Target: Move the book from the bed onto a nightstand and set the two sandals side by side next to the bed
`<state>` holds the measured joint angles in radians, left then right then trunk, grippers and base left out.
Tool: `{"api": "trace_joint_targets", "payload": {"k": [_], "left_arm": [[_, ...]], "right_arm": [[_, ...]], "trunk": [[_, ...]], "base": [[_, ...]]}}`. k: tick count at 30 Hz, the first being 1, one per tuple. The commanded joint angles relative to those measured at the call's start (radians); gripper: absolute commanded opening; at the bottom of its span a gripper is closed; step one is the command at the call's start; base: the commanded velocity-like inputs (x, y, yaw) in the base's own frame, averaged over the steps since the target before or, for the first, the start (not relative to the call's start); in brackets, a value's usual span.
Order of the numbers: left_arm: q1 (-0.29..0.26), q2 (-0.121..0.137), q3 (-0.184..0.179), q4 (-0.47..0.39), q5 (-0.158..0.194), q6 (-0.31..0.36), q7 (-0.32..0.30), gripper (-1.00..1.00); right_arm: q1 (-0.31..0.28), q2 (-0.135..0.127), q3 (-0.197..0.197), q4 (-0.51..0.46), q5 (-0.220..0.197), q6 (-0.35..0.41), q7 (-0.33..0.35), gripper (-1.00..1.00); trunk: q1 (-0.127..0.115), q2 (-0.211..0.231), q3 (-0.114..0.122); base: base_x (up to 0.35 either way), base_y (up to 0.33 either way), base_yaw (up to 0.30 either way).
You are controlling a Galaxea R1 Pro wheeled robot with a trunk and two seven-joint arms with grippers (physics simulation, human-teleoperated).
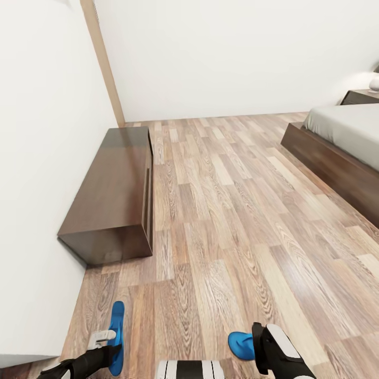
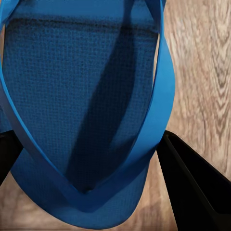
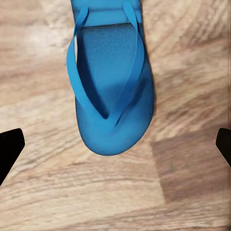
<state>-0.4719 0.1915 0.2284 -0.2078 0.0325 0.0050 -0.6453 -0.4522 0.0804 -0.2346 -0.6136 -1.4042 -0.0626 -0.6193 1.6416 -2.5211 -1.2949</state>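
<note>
Head view: left claw (image 1: 108,345) carries sandal (image 1: 117,337) edge-up, long axis pointing ahead; second sandal (image 1: 242,345) at right claw (image 1: 259,345). Bed (image 1: 337,158) far right, well apart. Sandal step; next, carry toward bed.

Left wrist: claw clenched on sandal, toe post nearest camera.

Right wrist: fingertips (image 3: 10,144) released, wide; sandal flat on floor (image 3: 192,183), lengthwise between them.
</note>
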Motion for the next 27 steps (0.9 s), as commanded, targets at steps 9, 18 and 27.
{"api": "trace_joint_targets", "payload": {"k": [9, 18, 27], "left_arm": [[-0.001, 0.0, 0.002, 0.001, 0.003, 0.0, -0.004, -1.0], [-0.001, 0.0, 0.002, 0.001, 0.003, 0.0, -0.004, -1.0], [-0.001, 0.0, 0.002, 0.001, 0.003, 0.0, -0.004, -1.0]], "right_arm": [[0.0, 0.001, -0.002, -0.002, -0.009, -0.006, -0.002, 1.0], [0.0, 0.001, -0.002, -0.002, -0.009, -0.006, -0.002, 1.0], [0.0, 0.002, -0.002, -0.002, -0.009, -0.001, -0.002, 1.0]], "trunk": [[0.004, -0.002, -0.036], [0.008, -0.005, -0.07], [0.01, -0.005, -0.086]], "base": [[0.0, 0.0, 0.0], [0.0, 0.0, 0.0], [0.0, 0.0, 0.0]]}}
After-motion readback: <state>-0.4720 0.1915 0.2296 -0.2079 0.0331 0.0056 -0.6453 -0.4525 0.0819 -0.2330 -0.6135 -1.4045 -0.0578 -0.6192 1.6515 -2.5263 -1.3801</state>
